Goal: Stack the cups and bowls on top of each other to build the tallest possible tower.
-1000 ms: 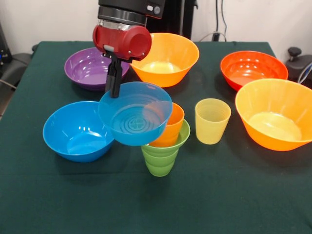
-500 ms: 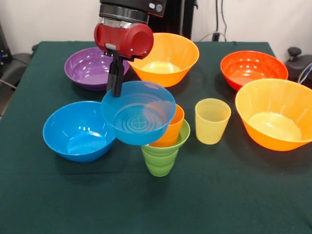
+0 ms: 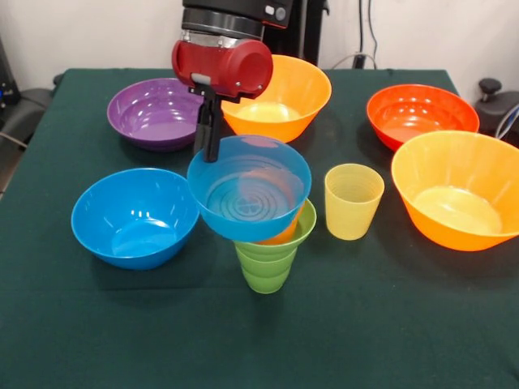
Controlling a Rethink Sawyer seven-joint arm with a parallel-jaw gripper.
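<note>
My fingers (image 3: 211,139) are pinched shut on the far rim of the translucent blue bowl (image 3: 250,198), which hangs tilted toward the camera just above the tower (image 3: 272,247); I take that tower as my landmark. It is so far only a green ribbed cup (image 3: 268,261) standing on the desk (image 3: 405,324) with an orange cup (image 3: 284,233) nested in its mouth, mostly hidden behind my bowl. The bowl looks like thin, glossy plastic: light, stiff, and probably slick, so a one-sided rim grip seems the only hold, and I judge it could swing or slip. Whether it touches the orange cup yet I cannot tell. Every container I can see into looks empty. Just right of the tower stands the pale yellow cup (image 3: 353,200); just left of it, the medium blue bowl (image 3: 134,216). Behind the tower sit the purple bowl (image 3: 152,113) and a big orange bowl (image 3: 284,101); farther right lie the red-orange bowl (image 3: 422,115) and the second big orange bowl (image 3: 458,198).
</note>
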